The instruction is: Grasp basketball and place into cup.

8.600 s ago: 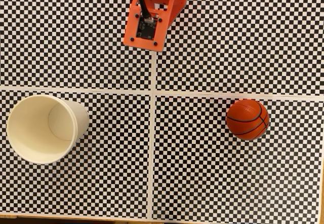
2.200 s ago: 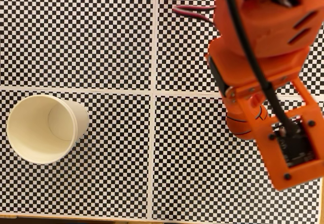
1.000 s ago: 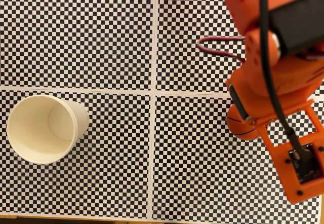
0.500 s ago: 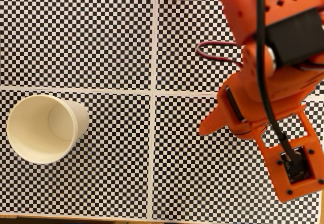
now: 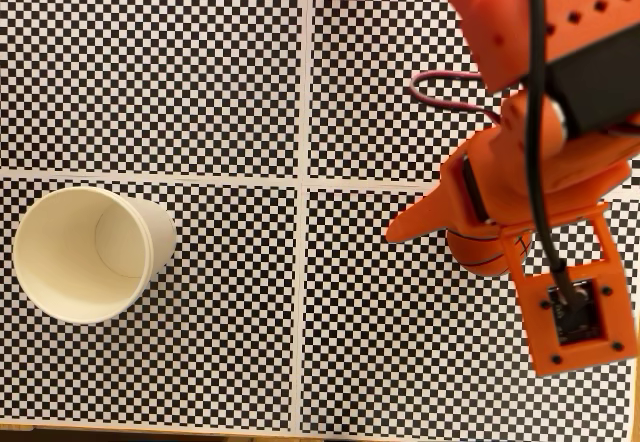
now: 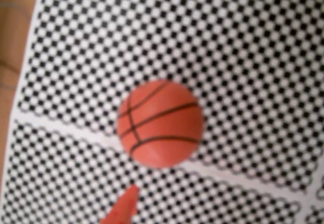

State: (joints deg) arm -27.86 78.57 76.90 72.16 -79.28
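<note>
The basketball (image 5: 482,255) lies on the checkered mat right of centre in the fixed view, mostly covered by my orange arm. My gripper (image 5: 442,238) hangs over it, open, with one pointed finger (image 5: 412,223) swung out to the ball's left; the other finger is hidden under the arm. In the wrist view the basketball (image 6: 161,123) sits in the middle, and one orange fingertip (image 6: 123,208) shows just below it, apart from it. The cream-white cup (image 5: 88,253) stands upright at the far left, mouth up, with nothing in it.
White tape lines (image 5: 302,292) split the checkered mat into four panels. A red cable (image 5: 440,92) loops beside the arm. Bare wooden table shows along the bottom edge (image 5: 150,428) and at the left of the wrist view (image 6: 12,57).
The gripper had already opened: a finger swung out to the left of the ball. The arm shifted slightly. Ball and cup stayed put.
</note>
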